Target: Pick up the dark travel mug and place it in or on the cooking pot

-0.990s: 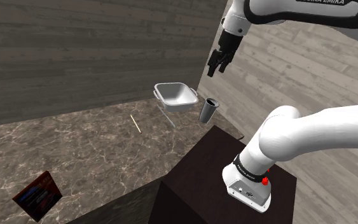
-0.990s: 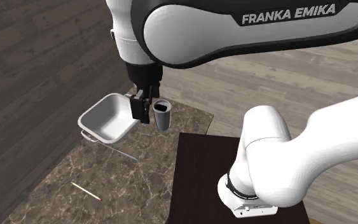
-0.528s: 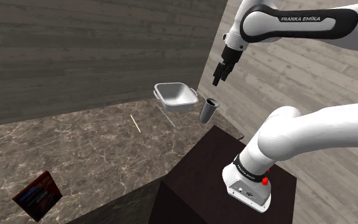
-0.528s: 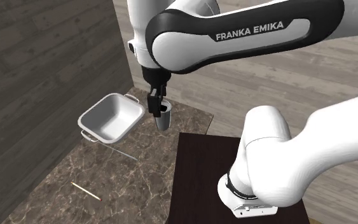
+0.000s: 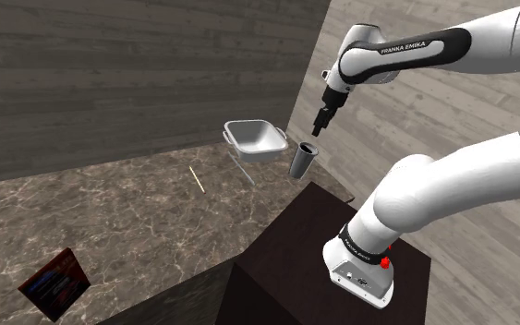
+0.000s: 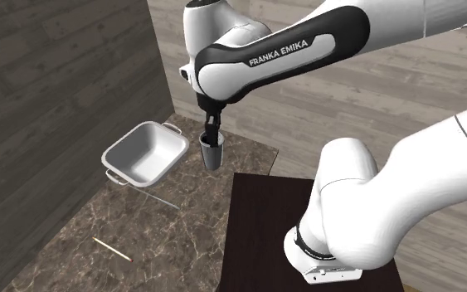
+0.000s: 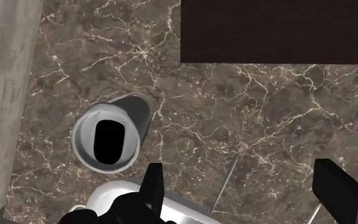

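The grey travel mug (image 5: 303,159) stands upright near the marble counter's corner, its dark mouth facing up (image 7: 110,137). Beside it, toward the shoulder view's left, is the pale rectangular cooking pot (image 5: 256,138) with two handles, seen again in the second exterior view (image 6: 144,153). My black gripper (image 5: 320,124) hangs just above the mug (image 6: 213,153), pointing down (image 6: 212,133). In the wrist view the gripper (image 7: 241,191) is open with its fingers (image 7: 152,186) wide apart. The mug lies outside the gap, beside one finger. Nothing is held.
The dark stand (image 5: 322,249) adjoins the counter close to the mug (image 7: 279,28). A thin pale stick (image 5: 196,179) and a red book (image 5: 56,282) lie farther along the counter. A thin rod (image 6: 163,199) lies near the pot. A wood-panelled wall (image 5: 128,74) backs the counter.
The gripper has come down and swung across from beside the pot to just above the mug, turning about its wrist. Its fingers stay open. Mug and pot have not moved.
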Available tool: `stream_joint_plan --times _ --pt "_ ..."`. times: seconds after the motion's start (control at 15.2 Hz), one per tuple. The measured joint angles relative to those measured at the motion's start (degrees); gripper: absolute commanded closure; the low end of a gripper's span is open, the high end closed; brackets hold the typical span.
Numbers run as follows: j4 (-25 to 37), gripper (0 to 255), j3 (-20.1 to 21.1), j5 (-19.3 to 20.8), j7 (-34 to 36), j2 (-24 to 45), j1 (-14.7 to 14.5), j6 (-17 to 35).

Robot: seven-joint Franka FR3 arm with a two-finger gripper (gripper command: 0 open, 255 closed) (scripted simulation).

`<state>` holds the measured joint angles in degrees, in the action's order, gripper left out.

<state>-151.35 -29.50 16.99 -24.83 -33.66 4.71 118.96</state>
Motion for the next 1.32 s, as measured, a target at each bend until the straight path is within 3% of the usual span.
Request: stream_joint_plan --times 0.33,0.53,0.86,0.99,1.32 --pt "1.5 0 -8.3 0.3 -9.4 9.7 -1.1 8.2" --pt "3.7 0 -13.6 -2.5 -16.4 17.3 -3.3 13.2" --pt "8.6 0 -20.5 -15.8 -32.5 32.9 -7.3 20.2" --pt "10.4 0 -20.6 -21.7 -38.6 38.1 -6.8 21.7" --pt "10.5 0 -18.3 -29.1 -44.6 43.8 -4.9 25.0"
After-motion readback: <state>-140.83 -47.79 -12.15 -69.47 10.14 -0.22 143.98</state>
